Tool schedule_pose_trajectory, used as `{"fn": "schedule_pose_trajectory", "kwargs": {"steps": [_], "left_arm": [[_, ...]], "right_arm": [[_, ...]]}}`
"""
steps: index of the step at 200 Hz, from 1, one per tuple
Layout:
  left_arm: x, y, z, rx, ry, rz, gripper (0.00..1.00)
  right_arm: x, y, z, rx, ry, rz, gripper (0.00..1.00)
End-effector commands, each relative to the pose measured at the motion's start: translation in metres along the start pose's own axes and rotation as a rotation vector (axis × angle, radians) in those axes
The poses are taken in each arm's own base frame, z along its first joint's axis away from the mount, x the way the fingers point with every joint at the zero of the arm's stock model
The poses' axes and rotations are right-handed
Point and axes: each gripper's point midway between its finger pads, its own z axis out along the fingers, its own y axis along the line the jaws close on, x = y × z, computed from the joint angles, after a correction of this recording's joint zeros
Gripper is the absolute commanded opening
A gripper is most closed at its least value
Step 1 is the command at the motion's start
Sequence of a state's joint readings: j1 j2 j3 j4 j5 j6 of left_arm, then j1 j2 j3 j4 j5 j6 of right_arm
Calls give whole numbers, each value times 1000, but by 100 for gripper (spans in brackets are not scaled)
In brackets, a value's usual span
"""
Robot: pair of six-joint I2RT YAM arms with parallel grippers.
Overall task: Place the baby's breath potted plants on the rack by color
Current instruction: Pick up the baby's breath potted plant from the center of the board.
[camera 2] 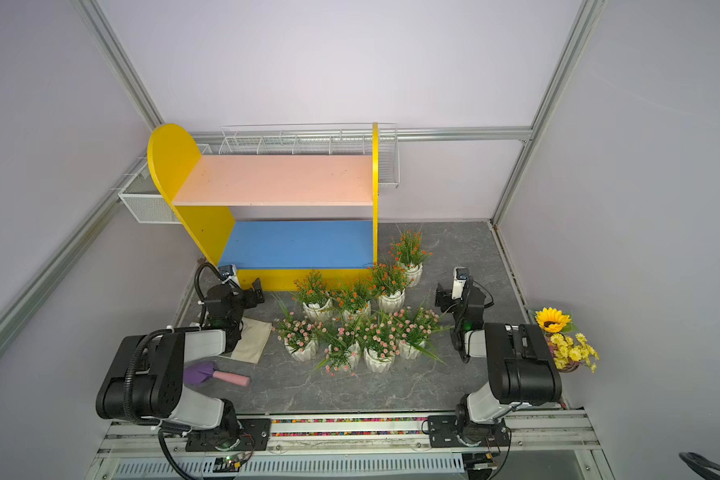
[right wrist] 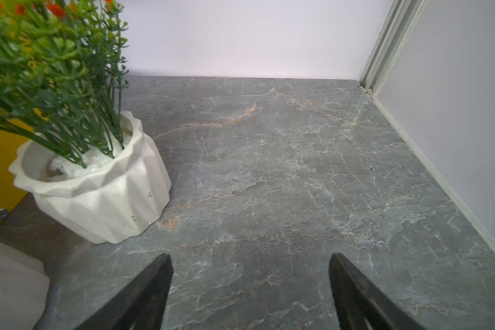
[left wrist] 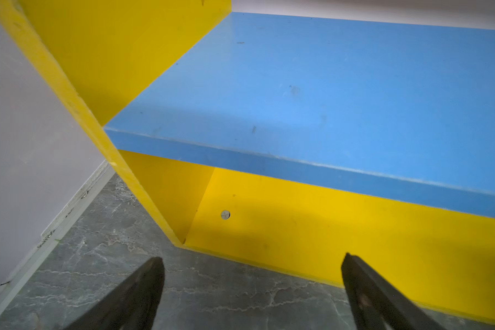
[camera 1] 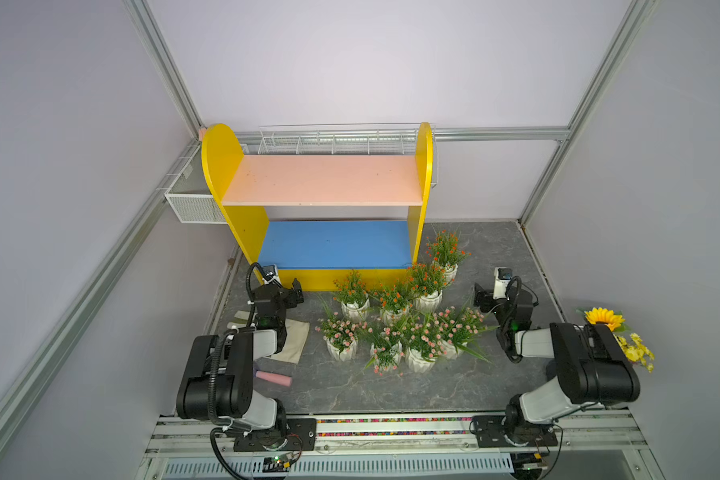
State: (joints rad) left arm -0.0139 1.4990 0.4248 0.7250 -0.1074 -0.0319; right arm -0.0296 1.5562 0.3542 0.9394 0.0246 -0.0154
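**The potted plants (camera 1: 393, 297) stand off the rack (camera 1: 242, 224)**

They cluster on the grey table (camera 1: 350, 386) at five o'clock from it, orange-red behind, pink in front. The left gripper (left wrist: 252, 258) gapes wide and empty, facing the blue shelf (left wrist: 326, 85); the right gripper (right wrist: 250, 255) gapes likewise over bare table.

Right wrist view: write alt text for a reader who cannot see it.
A white faceted ceramic pot of green sprigs with orange-red blossoms stands upright on a grey marbled tabletop. The right end effector is open and empty, apart from the pot.
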Motion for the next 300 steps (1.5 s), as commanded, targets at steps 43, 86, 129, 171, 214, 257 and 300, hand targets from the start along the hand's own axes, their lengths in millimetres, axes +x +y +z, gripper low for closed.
{"fn": "schedule_pose_trajectory", "kwargs": {"steps": [43,86,129,171,214,257,300], "left_arm": [[-8,-1,3,-2,-23,-4,99],[-8,-2,3,-1,-22,-3,99],[-9,-1,3,-2,-23,-3,99],[-8,-1,3,-2,-21,-2,99],[-9,-4,2,12,-26,16,99],[-27,6,-9,-48,-24,1,100],[-72,30,-51,-202,-38,-72,99]], "right_arm": [[-8,2,0,-10,-25,-5,88],[-7,1,0,-9,-24,-3,88],[-7,1,0,-9,-24,-4,88],[-7,1,0,-10,-22,-4,88],[-7,0,-1,-2,-27,-2,89],[-17,-11,-12,63,-61,18,88],[-38,-29,-38,184,-45,58,88]]}}
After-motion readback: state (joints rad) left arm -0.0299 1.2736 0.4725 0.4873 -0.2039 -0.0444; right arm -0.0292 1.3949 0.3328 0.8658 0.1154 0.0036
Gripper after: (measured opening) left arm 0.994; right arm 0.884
